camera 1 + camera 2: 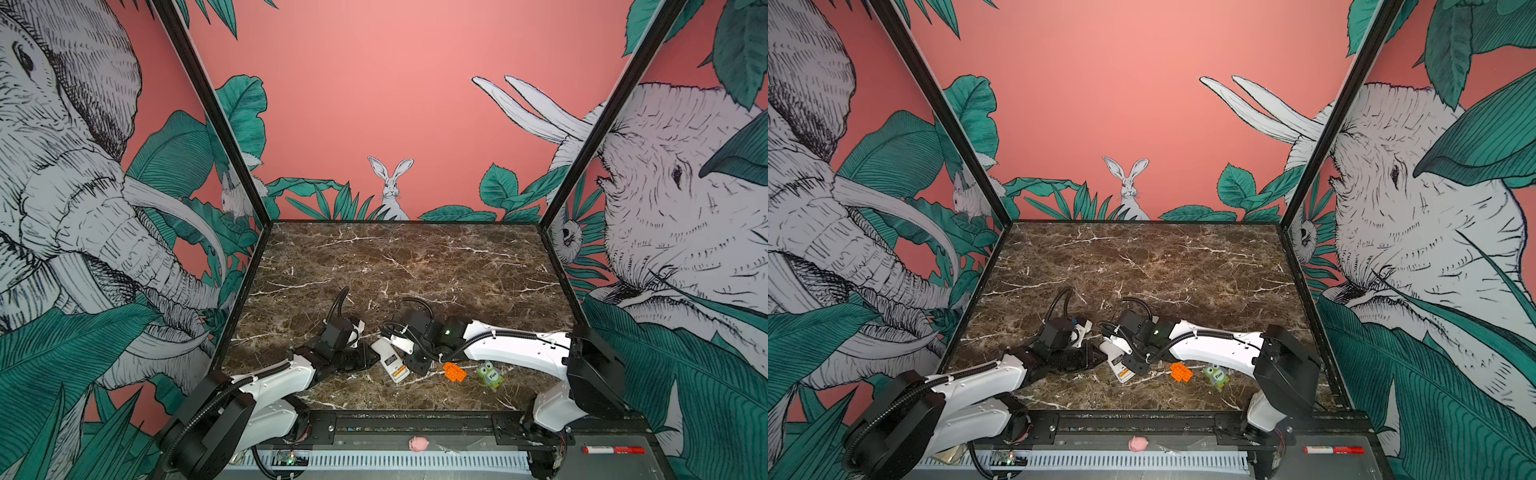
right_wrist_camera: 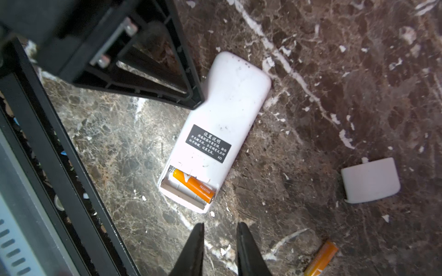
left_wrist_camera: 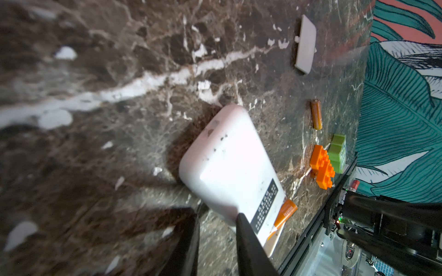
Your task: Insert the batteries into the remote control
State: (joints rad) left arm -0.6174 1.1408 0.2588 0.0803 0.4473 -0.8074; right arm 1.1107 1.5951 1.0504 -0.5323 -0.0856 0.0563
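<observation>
A white remote control [image 2: 222,114] lies back-up on a brown marble table [image 2: 358,71], near the front edge in both top views. Its battery bay is uncovered (the white cover [image 2: 370,180] lies apart on the marble), and one orange battery [image 2: 195,185] sits slanted inside. The second battery [image 2: 321,259] lies loose, well apart. The left gripper [image 3: 216,213], jaws narrowly parted and empty, touches the remote's side. The right gripper [image 2: 220,224], likewise slightly parted and empty, points at the bay end without touching.
</observation>
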